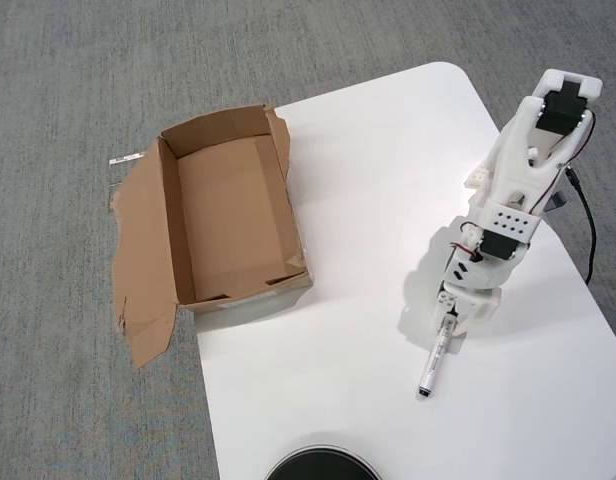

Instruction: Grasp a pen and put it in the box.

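In the overhead view a slim white pen (434, 362) with a small black tip pokes out below my white gripper (450, 325), at the right side of the white table (358, 200). The gripper's fingers are shut on the pen's upper part, which they hide. The brown cardboard box (231, 218) stands open and empty at the table's left edge, its wide torn flap (140, 265) folded out to the left. The gripper and pen are well to the right of the box.
The white arm (523, 170) reaches in from the upper right, with a black cable (586, 225) beside it. A black round object (320, 466) shows at the bottom edge. Grey carpet (78, 90) surrounds the table.
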Robot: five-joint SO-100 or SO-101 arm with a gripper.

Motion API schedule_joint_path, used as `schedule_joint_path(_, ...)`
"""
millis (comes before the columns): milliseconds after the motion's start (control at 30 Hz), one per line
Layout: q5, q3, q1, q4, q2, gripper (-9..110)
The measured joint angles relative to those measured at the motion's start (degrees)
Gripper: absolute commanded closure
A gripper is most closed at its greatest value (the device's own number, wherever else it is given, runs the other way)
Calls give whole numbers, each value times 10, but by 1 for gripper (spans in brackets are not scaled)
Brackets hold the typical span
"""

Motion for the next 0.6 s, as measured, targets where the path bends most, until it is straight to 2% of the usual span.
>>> schedule_joint_path(367, -6, -40, 11, 1, 97, 101)
schedule_joint_path(600, -86, -140, 41, 2, 98, 101)
